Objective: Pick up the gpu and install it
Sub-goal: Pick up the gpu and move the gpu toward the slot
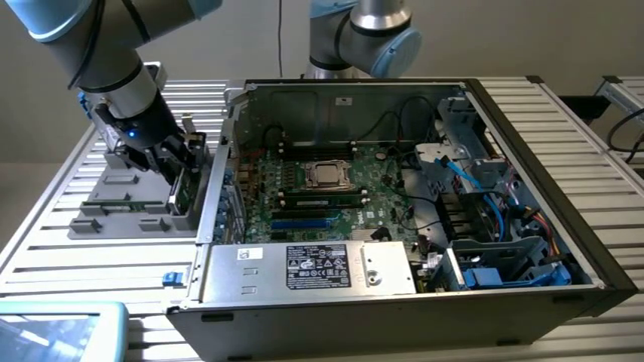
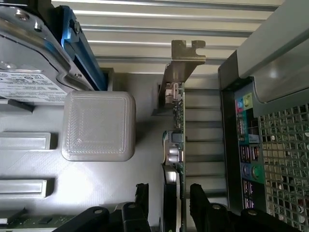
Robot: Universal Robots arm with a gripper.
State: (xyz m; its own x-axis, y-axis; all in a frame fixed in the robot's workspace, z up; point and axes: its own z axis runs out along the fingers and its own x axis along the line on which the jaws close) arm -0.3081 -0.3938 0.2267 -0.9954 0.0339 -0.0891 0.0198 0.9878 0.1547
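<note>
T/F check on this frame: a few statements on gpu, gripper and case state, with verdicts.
1. The gpu stands on edge in the grey fixture, outside the case. True.
2. The gripper is shut on the hard drive. False: its jaws are open, one finger on each side of the gpu.
3. The gpu is seated on the motherboard. False: it sits in the fixture beside the case.
4. The case lies open, with the motherboard showing. True.
</note>
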